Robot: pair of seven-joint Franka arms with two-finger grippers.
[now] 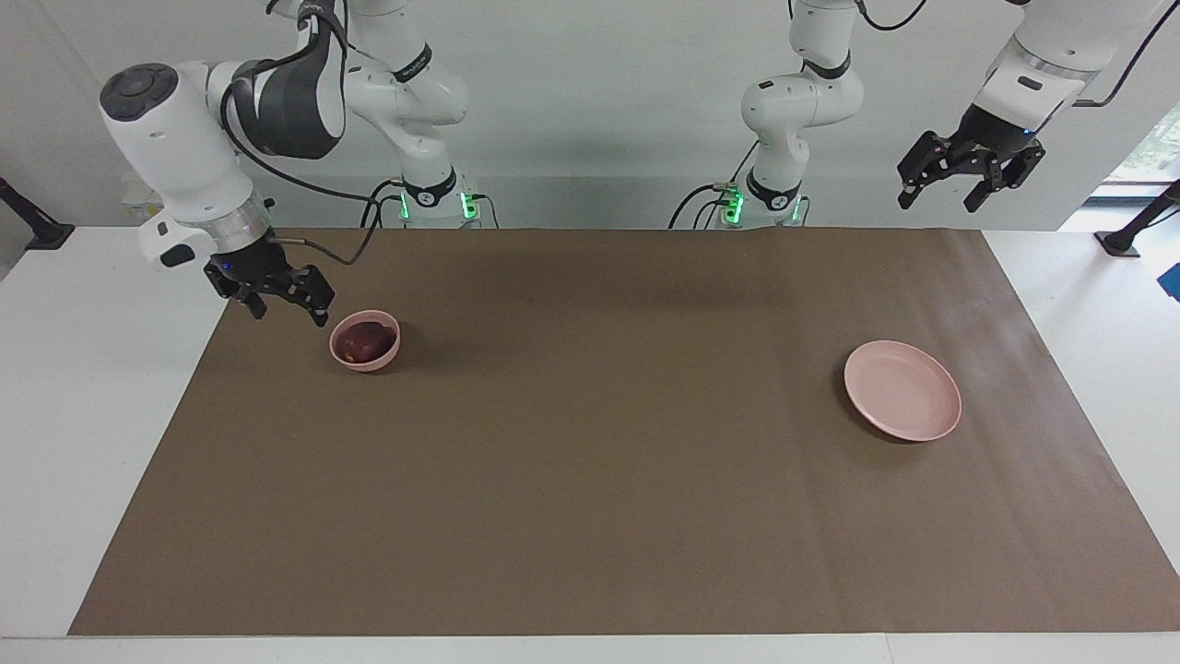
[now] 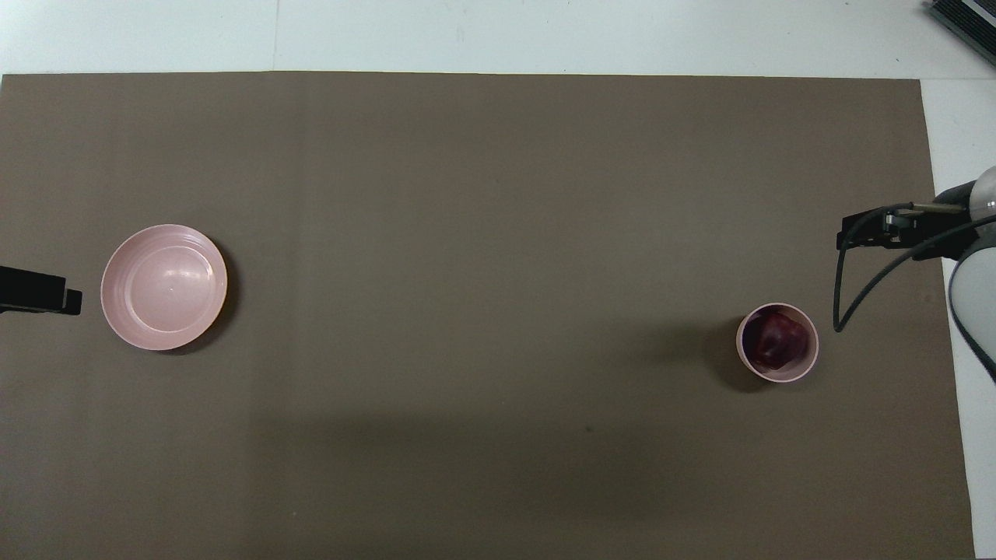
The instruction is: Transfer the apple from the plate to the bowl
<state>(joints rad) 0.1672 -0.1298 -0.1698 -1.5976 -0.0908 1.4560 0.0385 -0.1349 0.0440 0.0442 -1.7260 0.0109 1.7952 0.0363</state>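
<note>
- The apple is seen lying inside the bowl, toward the right arm's end of the table; its dark red skin fills most of the bowl's hollow.
- In the overhead view the apple appears slightly longer along a line running toward and away from the robots; which way its stem end points cannot be told.
- The bowl is set upright on the brown mat; nothing is touching it.
- The right gripper is held in the air just beside the bowl, over the mat's edge; its fingers are spread apart and nothing is pinched between them.
- The plate is laid flat toward the left arm's end of the table, well apart from the bowl; it is bare.
- The left gripper is held high at the left arm's end, nearer the robots than the plate; its fingers are spread and hold nothing; this arm waits.
</note>
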